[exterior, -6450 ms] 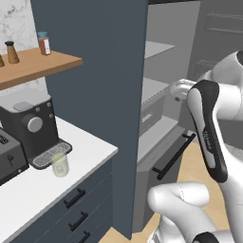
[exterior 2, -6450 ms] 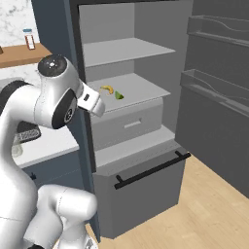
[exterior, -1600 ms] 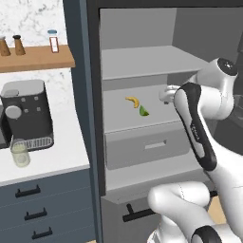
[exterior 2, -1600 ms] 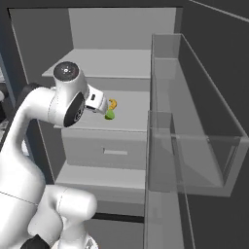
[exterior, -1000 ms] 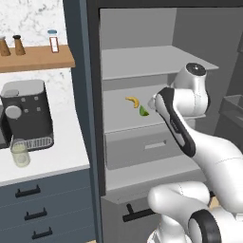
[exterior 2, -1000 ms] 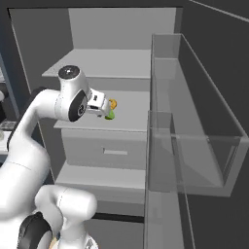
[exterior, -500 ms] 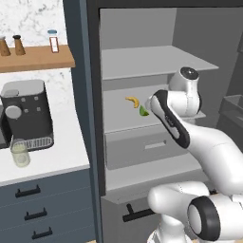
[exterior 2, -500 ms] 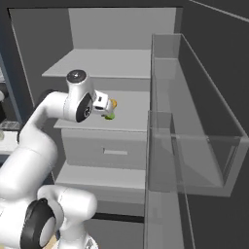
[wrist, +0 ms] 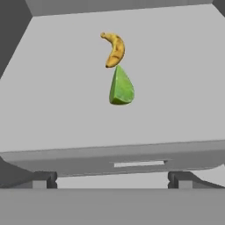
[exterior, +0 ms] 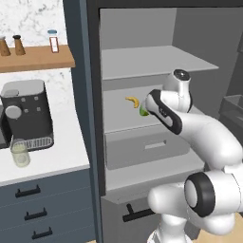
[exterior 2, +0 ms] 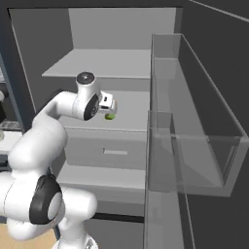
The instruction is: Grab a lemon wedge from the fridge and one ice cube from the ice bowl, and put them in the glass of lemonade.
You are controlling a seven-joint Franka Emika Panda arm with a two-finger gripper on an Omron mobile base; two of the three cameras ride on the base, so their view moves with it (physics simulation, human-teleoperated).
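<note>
The fridge (exterior: 93, 142) stands open. On its middle shelf (wrist: 52, 101) lies the green lemon wedge (wrist: 121, 86), pointed tip away from the hand, just in front of a small yellow banana-like piece (wrist: 115, 49). My gripper (wrist: 112, 179) is open and holds nothing, hovering at the shelf's front edge a short way from the wedge. In the right base view the gripper (exterior 2: 110, 109) sits just above the wedge (exterior 2: 110, 116). The arm partly covers the wedge (exterior: 142, 112) in the left base view. The glass of lemonade (exterior: 20, 153) stands on the counter by the coffee machine. The ice bowl and ice cube are out of view.
A drawer (exterior: 142, 147) sits under the wedge's shelf, another shelf (exterior: 147, 61) above it. The open fridge door with clear bins (exterior 2: 194, 146) stands close on the right. A black coffee machine (exterior: 26, 114) and a wooden shelf with jars (exterior: 33, 56) are at left.
The arm has reached forward into the fridge, bringing the hand closer to the lemon wedge. The gripper has stayed open. The wedge and banana piece have not moved.
</note>
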